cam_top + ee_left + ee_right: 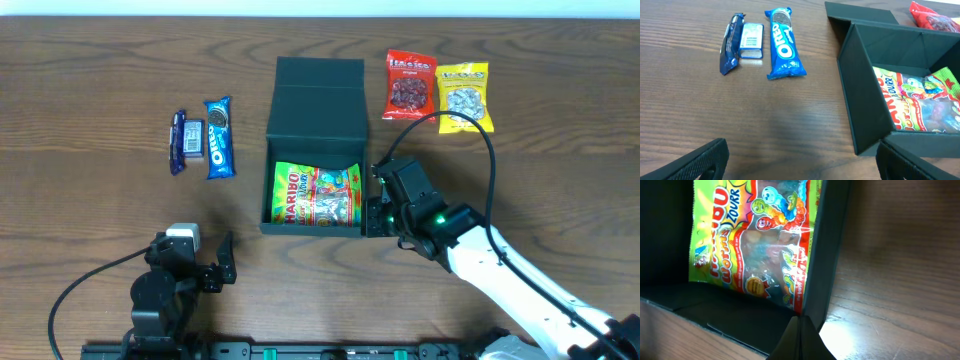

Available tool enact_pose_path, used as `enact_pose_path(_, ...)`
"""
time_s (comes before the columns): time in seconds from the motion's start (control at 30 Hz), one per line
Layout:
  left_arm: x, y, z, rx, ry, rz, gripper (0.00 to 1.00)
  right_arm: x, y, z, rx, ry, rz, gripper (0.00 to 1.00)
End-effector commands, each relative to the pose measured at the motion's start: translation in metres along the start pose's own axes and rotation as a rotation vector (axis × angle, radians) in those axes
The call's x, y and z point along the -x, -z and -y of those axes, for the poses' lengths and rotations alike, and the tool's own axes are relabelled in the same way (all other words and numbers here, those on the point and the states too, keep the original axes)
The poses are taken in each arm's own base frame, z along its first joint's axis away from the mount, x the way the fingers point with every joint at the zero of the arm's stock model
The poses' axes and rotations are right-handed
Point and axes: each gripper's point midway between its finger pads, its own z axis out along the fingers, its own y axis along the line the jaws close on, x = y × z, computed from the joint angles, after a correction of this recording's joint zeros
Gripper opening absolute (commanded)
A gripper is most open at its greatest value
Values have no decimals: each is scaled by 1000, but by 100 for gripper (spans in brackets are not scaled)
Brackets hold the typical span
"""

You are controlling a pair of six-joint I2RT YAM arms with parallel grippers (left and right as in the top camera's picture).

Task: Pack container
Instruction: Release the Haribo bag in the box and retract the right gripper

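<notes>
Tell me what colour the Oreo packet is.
The long plastic Oreo packet is blue with white lettering; left wrist view shows it best.

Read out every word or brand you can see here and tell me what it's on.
"OREO": the blue packet.
"HARIBO": the gummy bag in the container.
"ZOURR": the same gummy bag.
Too blurred to read: print on the red bag, the yellow bag, the dark blue packet.

Black right end effector (371, 214), white forearm (512, 282)
</notes>
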Motion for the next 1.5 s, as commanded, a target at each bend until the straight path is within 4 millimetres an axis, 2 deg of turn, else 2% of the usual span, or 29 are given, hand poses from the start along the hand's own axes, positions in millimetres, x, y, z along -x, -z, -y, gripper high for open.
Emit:
enact_pose_path(0.0,-4,-2,-3,15,9,-3,95,-2,-4,18,-95,-20,4,1)
enact_pose_path(0.43,-4,-2,-3,15,9,-3,95,-1,1,46,-175,-79,-8,2)
enact_pose_path(0.7,-4,-2,-3,15,9,-3,95,-2,3,57,-206,-103,-16,2)
enact_pose_path(0.9,-4,-2,-3,15,9,-3,95,-4,3,58,-207,-106,-24,1)
enact_pose_path(1.0,-4,-2,-3,15,9,-3,95,-5,4,50,-164,-107,-37,2)
enact_pose_path(1.1,-4,-2,-3,15,9,-3,95,7,21,30,-89,-105,-16,1)
enact_pose_path(1.17,-4,-2,-3,15,9,-3,95,20,40,20,-65,-88,29,1)
enact_pose_path(1.27,-4,-2,-3,15,9,-3,95,42,80,0,-15,-11,124,4)
enact_pose_path(1.33,-4,-2,-3,15,9,-3,95,50,101,-9,13,2,177,13)
enact_pose_path(1.4,-4,-2,-3,15,9,-3,95,56,121,-16,41,17,230,27)
enact_pose_path(1.47,-4,-2,-3,15,9,-3,95,57,137,-20,64,25,273,47)
